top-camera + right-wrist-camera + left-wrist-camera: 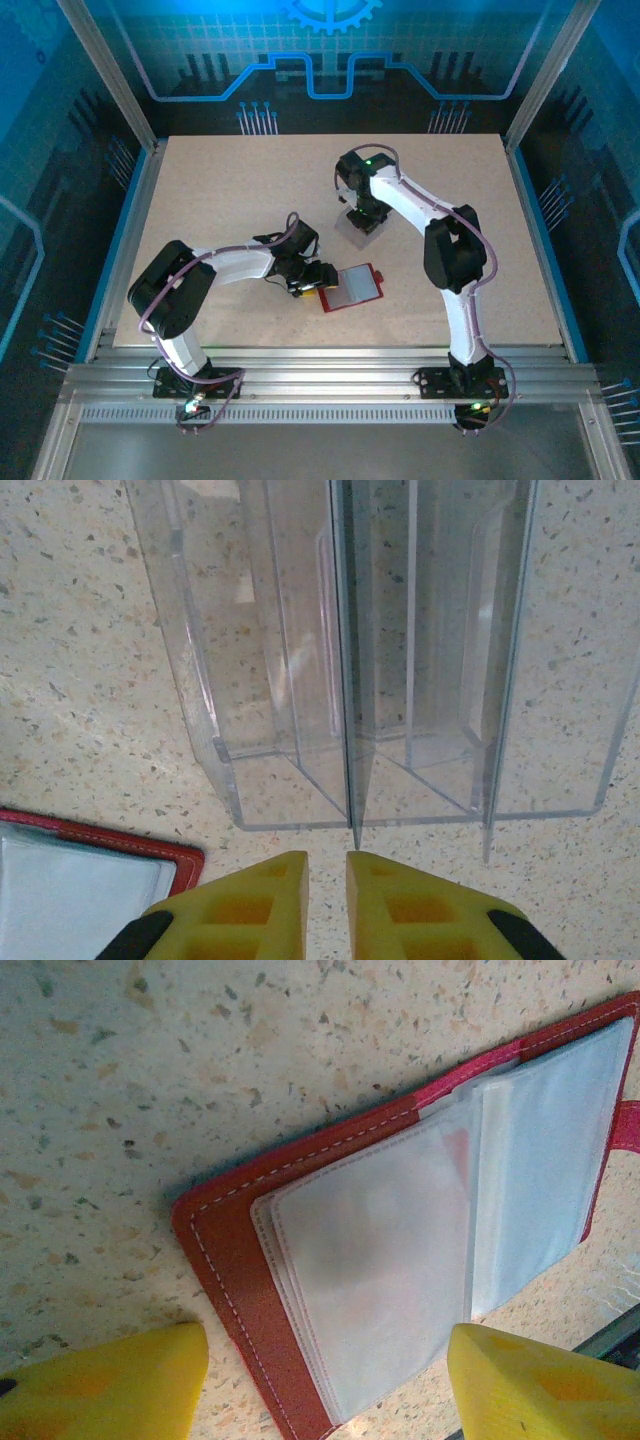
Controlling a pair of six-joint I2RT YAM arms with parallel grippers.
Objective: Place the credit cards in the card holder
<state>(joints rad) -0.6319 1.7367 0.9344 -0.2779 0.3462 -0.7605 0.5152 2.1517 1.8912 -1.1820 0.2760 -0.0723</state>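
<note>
1. The card holder (352, 287) lies open on the table (220, 200) between the arms, near the clear plastic box (280, 680) but apart from it.
2. It has a red stitched cover, pale frosted sleeves (380, 1260) fanned inside and a snap tab (628, 1125) at one edge.
3. Expect it to be light and floppy, and likely to skate on the table. Pin the stitched cover edge, not the soft, slick sleeves.
4. Your left fingers (110, 1380) stand wide apart with nothing held, one on either side of the cover's near corner.
5. Your right fingers (250, 910) are almost together at the box's near edge. A thin edge lines up with the slim gap; you cannot tell whether it is pinched.
6. The credit cards should be thin, stiff and slippery, so grip one by a short edge.
</note>
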